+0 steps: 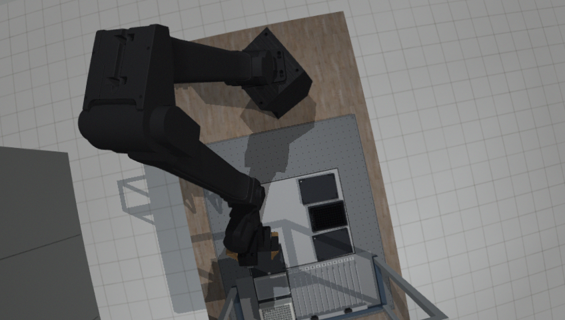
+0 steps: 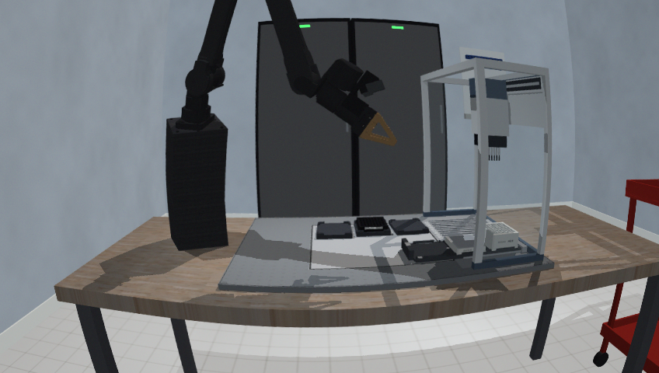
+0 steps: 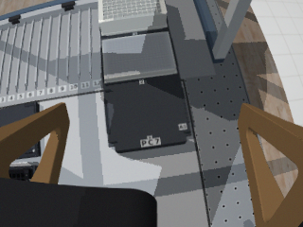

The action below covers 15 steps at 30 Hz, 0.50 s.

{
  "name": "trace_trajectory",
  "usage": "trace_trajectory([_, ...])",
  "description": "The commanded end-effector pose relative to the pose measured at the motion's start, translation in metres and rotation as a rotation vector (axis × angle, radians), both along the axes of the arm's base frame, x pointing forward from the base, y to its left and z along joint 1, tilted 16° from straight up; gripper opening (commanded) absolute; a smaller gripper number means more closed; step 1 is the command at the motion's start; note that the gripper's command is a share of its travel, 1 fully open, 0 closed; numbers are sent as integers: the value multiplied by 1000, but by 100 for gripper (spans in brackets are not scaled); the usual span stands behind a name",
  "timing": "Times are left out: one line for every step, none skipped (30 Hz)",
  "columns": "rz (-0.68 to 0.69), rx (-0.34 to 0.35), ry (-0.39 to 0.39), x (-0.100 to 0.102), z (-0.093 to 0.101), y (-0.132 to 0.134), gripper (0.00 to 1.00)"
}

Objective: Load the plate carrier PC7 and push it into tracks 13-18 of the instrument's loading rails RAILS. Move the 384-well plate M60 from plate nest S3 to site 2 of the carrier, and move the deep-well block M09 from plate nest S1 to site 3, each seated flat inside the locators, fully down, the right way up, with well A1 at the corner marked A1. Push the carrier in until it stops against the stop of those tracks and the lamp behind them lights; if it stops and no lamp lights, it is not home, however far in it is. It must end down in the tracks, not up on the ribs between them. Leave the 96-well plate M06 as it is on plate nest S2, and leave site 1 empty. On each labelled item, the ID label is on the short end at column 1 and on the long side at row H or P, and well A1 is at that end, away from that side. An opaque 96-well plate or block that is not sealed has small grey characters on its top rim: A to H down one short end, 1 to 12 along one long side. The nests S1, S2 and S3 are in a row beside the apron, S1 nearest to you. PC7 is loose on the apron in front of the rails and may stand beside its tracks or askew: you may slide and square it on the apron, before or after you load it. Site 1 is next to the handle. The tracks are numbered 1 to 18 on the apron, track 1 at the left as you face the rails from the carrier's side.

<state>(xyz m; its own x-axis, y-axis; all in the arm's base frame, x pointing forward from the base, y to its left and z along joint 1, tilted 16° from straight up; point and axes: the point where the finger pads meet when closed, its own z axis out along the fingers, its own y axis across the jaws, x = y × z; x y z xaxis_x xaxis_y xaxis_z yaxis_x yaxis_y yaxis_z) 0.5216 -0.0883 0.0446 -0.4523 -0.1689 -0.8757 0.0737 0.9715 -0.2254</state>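
Room: two dark cabinet doors (image 2: pixel 305 120) are standing behind the wooden surface (image 2: pixel 138 277), each showing one green lamp; a red cart (image 2: pixel 643 189) is standing at the right.
Nests: three are sitting in a row beside the apron (image 1: pixel 283 198); the middle one is holding a black welled plate (image 1: pixel 327 216).
Carrier: one, PC7 (image 3: pixel 147 116), is lying partly in the rails (image 3: pixel 51 51), handle end on the apron, carrying a grey plate (image 3: pixel 139 56) and a white block (image 3: pixel 132 6).
Gripper: one (image 2: pixel 376 131), hanging high over the carrier, fingers spread wide, grasping nothing.
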Motion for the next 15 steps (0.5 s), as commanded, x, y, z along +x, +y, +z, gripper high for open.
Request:
trace_trajectory([-29,-8,-5,15,23,-14,100])
trace_trajectory([-35,1,25,16,19,-12,100])
trace_trajectory([-35,1,25,16,19,-12,100])
trace_trajectory([-35,1,25,16,19,-12,100])
trace_trajectory([-37,7,56,18,16,-9,100])
trace_trajectory([-39,10,87,19,13,-7,100])
trace_trajectory([-42,14,132,20,2,-5,100])
trace_trajectory([-46,18,181,19,-10,-4,100])
trace_trajectory([-54,21,220,19,-18,-5,100])
trace_trajectory([-61,23,251,20,-21,-6,100])
trace_trajectory([-69,25,283,21,-25,-7,100])
trace_trajectory([-77,27,315,21,-29,-8,100])
trace_trajectory([-84,29,348,22,-33,-9,100])
trace_trajectory([-92,32,380,23,-36,-10,100])
trace_trajectory([-100,34,412,23,-40,-11,100])
